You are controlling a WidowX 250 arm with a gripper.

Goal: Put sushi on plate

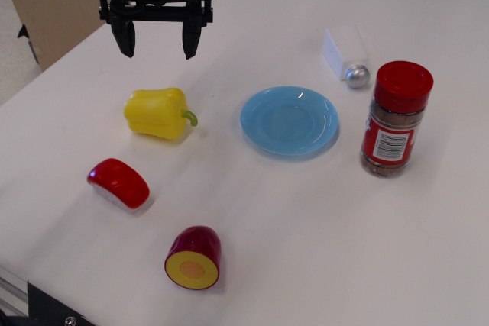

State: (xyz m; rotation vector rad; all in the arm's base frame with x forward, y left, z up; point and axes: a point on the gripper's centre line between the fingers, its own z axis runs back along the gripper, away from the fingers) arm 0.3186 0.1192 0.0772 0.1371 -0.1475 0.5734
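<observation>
Six items are seen on the white table (pixel 428 250), w/ one black gripper (pixel 157 45) hung above the far-left area. Its two fingers are spread wide apart, pointed down, nothing held btwn them; no contact w/ any object is seen.

Sushi (pixel 118 183) is found at the near-left of the table, lying on its white base w/ the glossy red top up, slightly angled. It is set well apart from the gripper and untouched. Plate (pixel 289 121), light blue and shallow, is placed near the table's middle, w/ nothing on it; it lies to the right of and farther back than the sushi, well apart from it.

Yellow pepper (pixel 157 113) is laid on its side btwn gripper and sushi, green stem pointed toward the plate. Dark red cylinder (pixel 194 257) w/ a yellow round face is seen at the near edge, right of the sushi, on its side. Spice jar (pixel 394 120) w/ red lid and red label is stood upright just right of the plate. White shaker (pixel 347 56) w/ a silver cap is laid tipped over behind the jar.
</observation>
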